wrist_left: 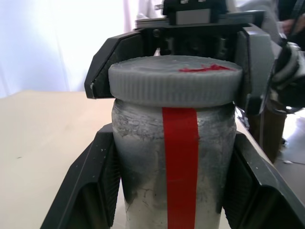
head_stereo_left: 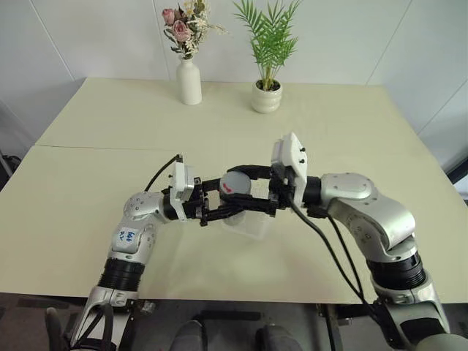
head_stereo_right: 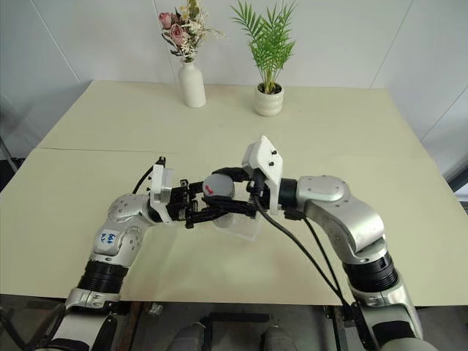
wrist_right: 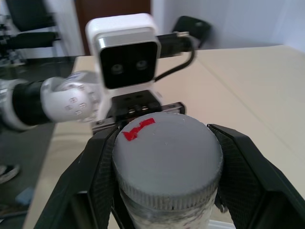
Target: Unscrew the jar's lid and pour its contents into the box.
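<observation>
Jar (wrist_left: 176, 162) is held upright in the air between the two arms, above the tabletop (head_stereo_left: 88, 183), roughly over the box (head_stereo_left: 248, 225). Box sits flat on the tabletop directly beneath, near the front edge.

Lid (wrist_right: 167, 157) looks fully seated on the jar, red mark facing up. No gap visible at the threads, so my read is unscrewing hasn't begun.

Grip split makes sense for a twist: left hand (wrist_left: 171, 191) comes in from the robot's left and clamps the jar body low, below the cap, pads on either side of the red streak. That's the anchor. Right hand (wrist_right: 167, 186) comes in from the opposite side and is clamped on the lid's ribbed rim, fingers (wrist_right: 102, 176) tight against it. That's the turning side.

Holding it over the box likely saves a carry before the pour.

Vase (head_stereo_left: 189, 80) and plant pot (head_stereo_left: 266, 96) stand at the far edge, well apart from the work.
</observation>
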